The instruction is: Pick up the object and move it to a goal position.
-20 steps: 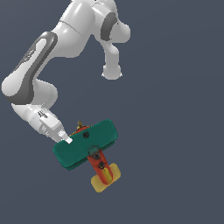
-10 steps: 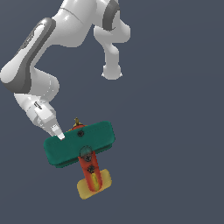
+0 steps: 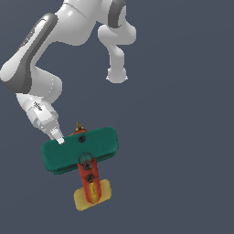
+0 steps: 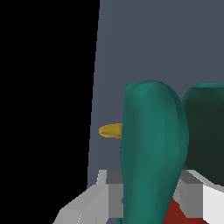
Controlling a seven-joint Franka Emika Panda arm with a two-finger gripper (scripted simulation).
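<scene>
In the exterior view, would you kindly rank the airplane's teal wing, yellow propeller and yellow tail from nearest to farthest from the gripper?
1. Teal wing: the gripper sits at its end toward the view's left.
2. Yellow propeller: just beyond the wing's upper edge.
3. Yellow tail: lowest in view, at the red body's far end.

**Colours we see**

We see a toy airplane (image 3: 81, 151) with a teal-green wing (image 4: 155, 148), red-orange body, black screws, yellow tail and yellow propeller tip (image 4: 110, 130). The arm (image 3: 50, 50) is glossy white with dark grey joint bands — its claw (image 3: 58, 137) white and pale grey. The backdrop is plain slate blue-grey.
</scene>
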